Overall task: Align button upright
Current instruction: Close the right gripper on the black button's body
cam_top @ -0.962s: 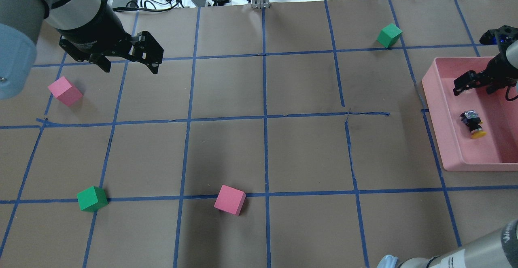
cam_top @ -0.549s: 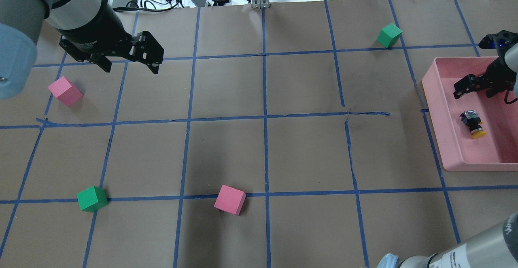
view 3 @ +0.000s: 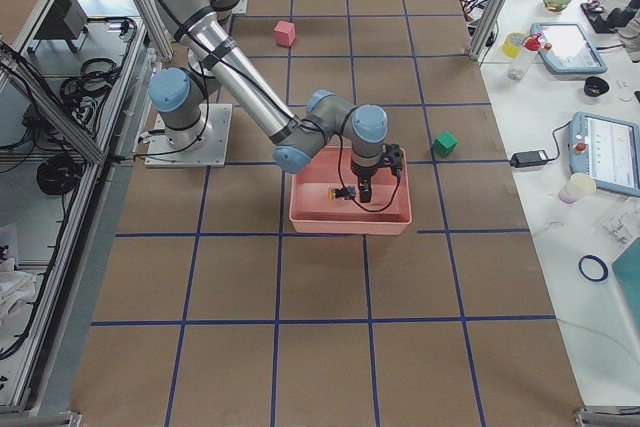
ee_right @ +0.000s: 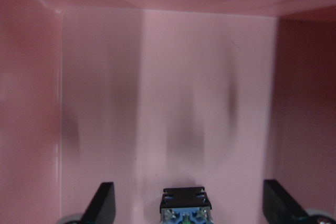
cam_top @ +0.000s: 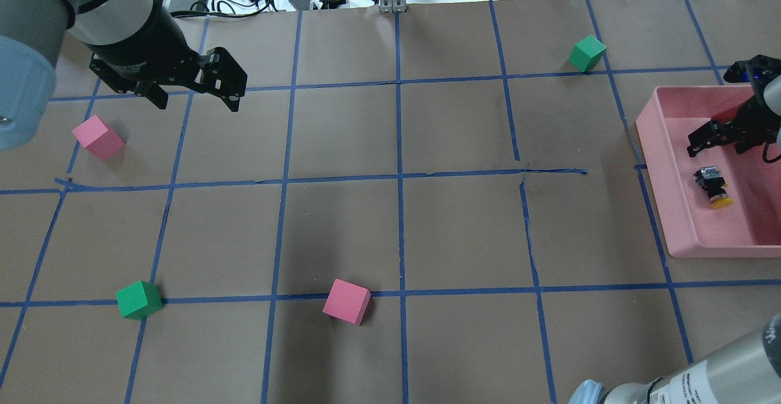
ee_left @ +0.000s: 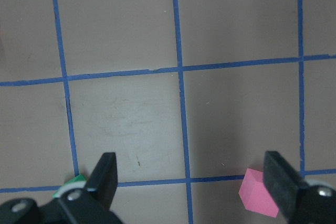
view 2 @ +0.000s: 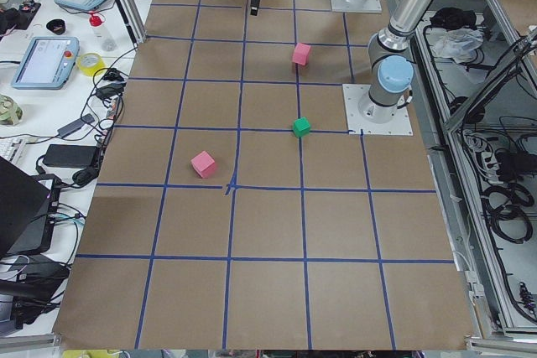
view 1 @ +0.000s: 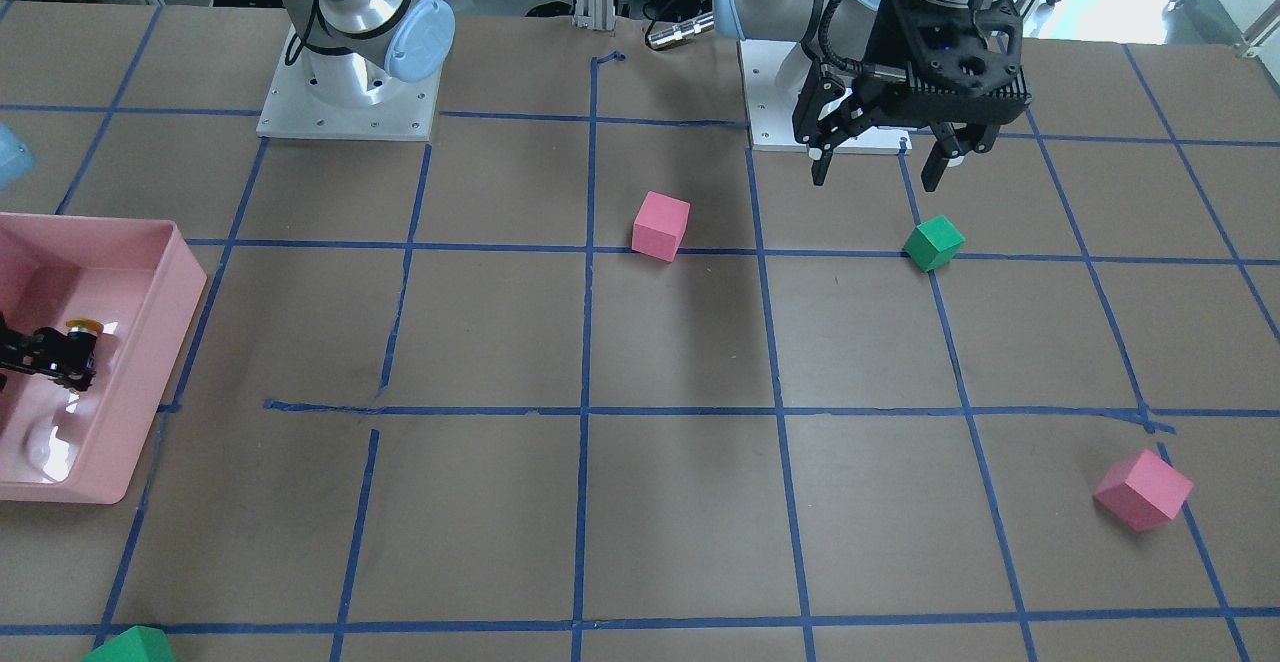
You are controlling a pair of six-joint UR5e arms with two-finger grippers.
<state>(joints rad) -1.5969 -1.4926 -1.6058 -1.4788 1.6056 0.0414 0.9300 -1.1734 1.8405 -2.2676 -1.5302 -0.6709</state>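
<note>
A table (cam_top: 341, 135) covered in brown paper and gridded with blue tape fills the scene, with cables and gear along its far edge. The button (cam_top: 712, 187) lies on its side on the floor of the pink tray (cam_top: 665, 172) at the robot's right. Its yellow cap points toward the robot and its grey base block points away. The right gripper (cam_top: 715, 147) hovers above the tray just past the base end. Its jaws are spread wide and hold nothing; in the wrist view the base block sits between the fingers (ee_right: 104, 203) without touching either. The left gripper (cam_top: 197, 105) hovers over the far left of the table, also spread wide and empty. Beside it is a pink cube (cam_top: 97, 137). Another pink cube (cam_top: 346, 301) and a green cube (cam_top: 138, 299) sit nearer the robot, and a second green cube (cam_top: 587, 53) sits beyond the tray.
</note>
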